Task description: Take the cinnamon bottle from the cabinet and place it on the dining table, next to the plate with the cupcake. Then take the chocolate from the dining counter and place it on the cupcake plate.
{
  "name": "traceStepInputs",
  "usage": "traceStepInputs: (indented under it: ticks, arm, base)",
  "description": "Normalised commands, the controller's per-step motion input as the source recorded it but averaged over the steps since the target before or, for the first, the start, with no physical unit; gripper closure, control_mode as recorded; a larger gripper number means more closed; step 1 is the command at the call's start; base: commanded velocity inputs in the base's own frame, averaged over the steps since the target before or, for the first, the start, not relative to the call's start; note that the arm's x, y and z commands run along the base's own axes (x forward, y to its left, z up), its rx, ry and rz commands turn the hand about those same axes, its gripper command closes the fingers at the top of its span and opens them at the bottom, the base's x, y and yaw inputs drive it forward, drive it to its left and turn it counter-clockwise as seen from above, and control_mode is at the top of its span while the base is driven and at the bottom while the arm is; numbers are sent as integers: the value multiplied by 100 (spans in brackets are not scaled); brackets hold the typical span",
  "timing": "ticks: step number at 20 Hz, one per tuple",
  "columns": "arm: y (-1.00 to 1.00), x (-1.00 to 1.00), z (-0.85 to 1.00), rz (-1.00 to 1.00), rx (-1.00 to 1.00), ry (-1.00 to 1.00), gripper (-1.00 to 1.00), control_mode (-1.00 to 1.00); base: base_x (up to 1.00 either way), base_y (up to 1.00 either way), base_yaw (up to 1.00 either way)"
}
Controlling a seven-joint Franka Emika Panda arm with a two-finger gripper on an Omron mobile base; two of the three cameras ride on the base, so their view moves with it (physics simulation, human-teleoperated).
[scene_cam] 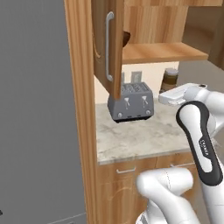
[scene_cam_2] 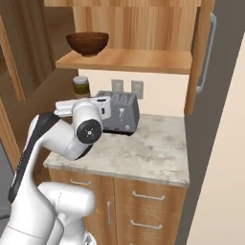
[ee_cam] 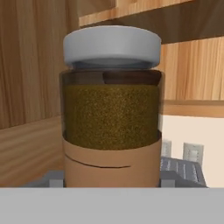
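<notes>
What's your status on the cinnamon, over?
Fingers visible, grip confirmed. Cinnamon bottle upright, close in front of the hand, out of the cabinet and above the counter. Toaster just below and behind it.

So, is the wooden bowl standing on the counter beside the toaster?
No, the bowl sits on the cabinet shelf, above the toaster.

My arm [scene_cam: 199, 140] is bending up from the base, elbow cocked high, forearm reaching forward and roughly level. In the right base view my wrist joint [scene_cam_2: 88, 130] is facing the camera with the hand pointing away. My fingers are hidden there, but the hand view shows they're closed on the bottle.
</notes>
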Motion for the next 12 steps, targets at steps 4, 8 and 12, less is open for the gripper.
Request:
traceStepInputs:
  ticks: [4, 8, 12]
  arm:
    - [0, 0, 0, 0, 0, 0, 100, 100]
    - [0, 0, 0, 0, 0, 0, 100, 100]
    - [0, 0, 0, 0, 0, 0, 100, 100]
  base:
    - [-76, 7, -35]
    - [-37, 8, -75]
    - [-24, 7, -85]
